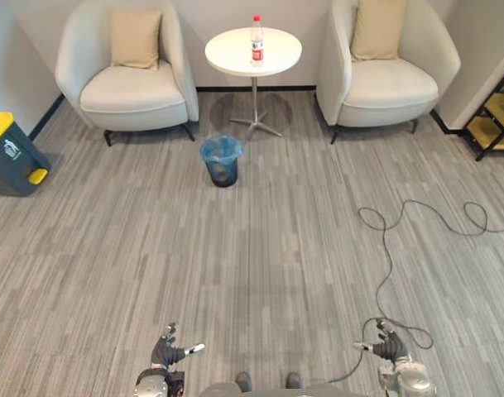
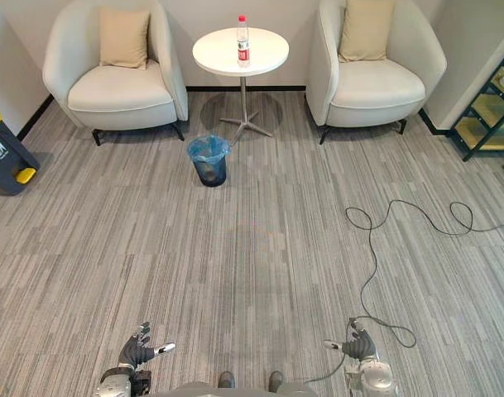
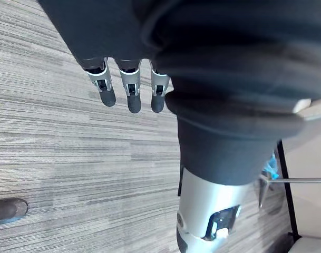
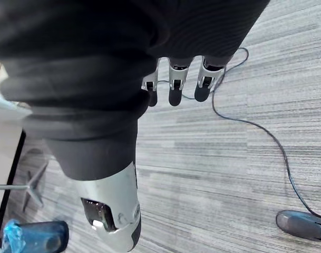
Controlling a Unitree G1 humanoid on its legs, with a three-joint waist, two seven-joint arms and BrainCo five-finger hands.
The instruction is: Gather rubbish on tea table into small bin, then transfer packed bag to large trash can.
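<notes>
A clear plastic bottle with a red cap and red label (image 1: 256,41) stands upright on the round white tea table with a thin metal pedestal (image 1: 231,51), at the far side of the room between two cream upholstered armchairs. The left armchair (image 1: 127,91) and the right armchair (image 1: 392,83) each carry a beige cushion propped against the backrest, one at (image 1: 136,37) and the other at (image 1: 377,29). Just in front of the table and a little to its left, the small dark bin lined with a blue plastic bag (image 1: 223,172) sits on the grey striped carpet floor (image 1: 252,248), its bag open at the top. The large dark grey trash can with a yellow lid (image 1: 12,157) stands against the left wall, well apart from the table and the small bin. At the near edge of the scene the robot's left hand (image 1: 167,351) and right hand (image 1: 388,346) hang low over the carpet, far from the table. Both have loosely extended fingers, the left (image 3: 129,92) and the right (image 4: 173,87), and both hold nothing.
</notes>
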